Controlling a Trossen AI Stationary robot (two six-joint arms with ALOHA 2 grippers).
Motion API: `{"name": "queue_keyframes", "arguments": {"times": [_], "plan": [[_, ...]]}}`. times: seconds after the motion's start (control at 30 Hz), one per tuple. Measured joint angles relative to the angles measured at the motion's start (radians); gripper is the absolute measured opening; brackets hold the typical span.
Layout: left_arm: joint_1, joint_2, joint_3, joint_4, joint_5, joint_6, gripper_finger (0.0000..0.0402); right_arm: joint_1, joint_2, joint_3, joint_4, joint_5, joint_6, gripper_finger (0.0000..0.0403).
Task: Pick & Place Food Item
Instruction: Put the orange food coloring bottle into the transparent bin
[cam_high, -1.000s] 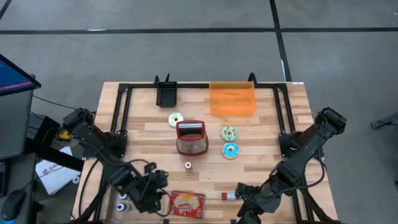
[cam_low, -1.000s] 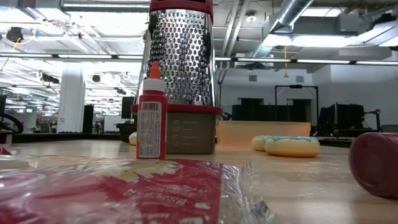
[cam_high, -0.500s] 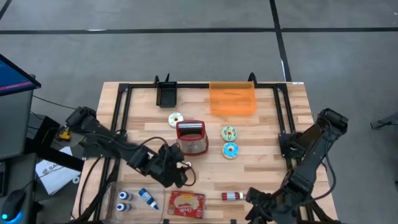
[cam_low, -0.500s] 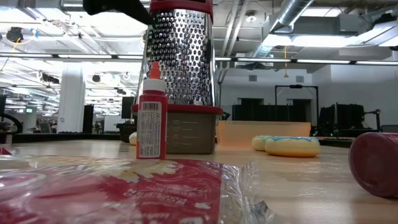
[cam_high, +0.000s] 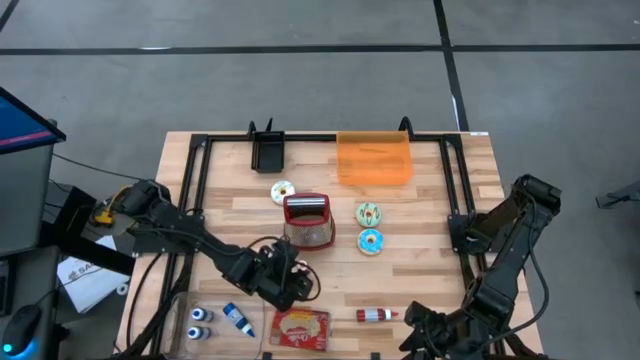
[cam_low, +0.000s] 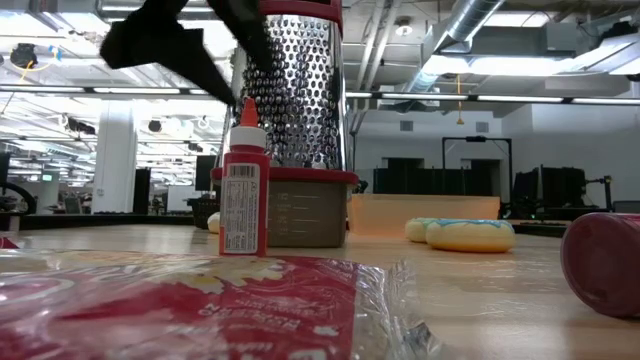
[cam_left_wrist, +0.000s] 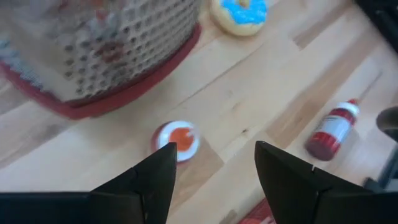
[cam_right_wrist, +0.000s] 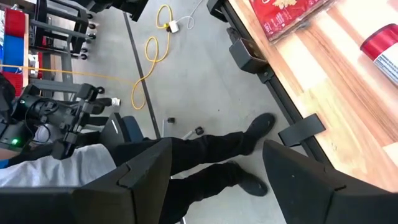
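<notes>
A small red bottle with a white cap (cam_low: 244, 195) stands upright on the table just in front of the grater (cam_high: 308, 222). From above it shows in the left wrist view as the bottle's cap (cam_left_wrist: 177, 138). My left gripper (cam_high: 293, 284) hovers open above it (cam_left_wrist: 214, 168), the cap just beyond one fingertip. In the low view the left gripper (cam_low: 235, 70) hangs over the cap without touching it. My right gripper (cam_high: 422, 336) is open at the table's near edge and looks out over the floor (cam_right_wrist: 214, 168). Three donuts (cam_high: 370, 241) lie beside the grater.
A red packet (cam_high: 301, 328) and a lying red bottle (cam_high: 375, 315) are near the front edge, blue bottles (cam_high: 236, 318) at the front left. An orange container (cam_high: 374, 158) and a black bin (cam_high: 267, 150) stand at the back. A person's legs (cam_right_wrist: 205, 149) show beside the table.
My left gripper has swung from the near left corner toward the grater, rolling as it went, and now hangs over the small upright bottle. My right gripper has drawn away from the lying red bottle toward the table's right along the near edge.
</notes>
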Motion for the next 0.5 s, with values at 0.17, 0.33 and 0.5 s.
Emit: {"name": "queue_keyframes", "arguments": {"times": [0.17,0.33,0.5], "plan": [[0.007,0.000,0.000,-0.044,-0.025,-0.073,0.0212,0.000,-0.002,0.000,-0.007,0.000,0.000,0.0244],[0.013,0.014,0.000,-0.046,-0.026,-0.074,0.0212,0.000,-0.012,0.000,-0.031,0.000,-0.007,0.0244],[0.014,0.064,0.001,-0.036,-0.018,-0.079,0.0212,-0.001,-0.014,0.000,-0.037,0.000,-0.018,0.0244]]}}
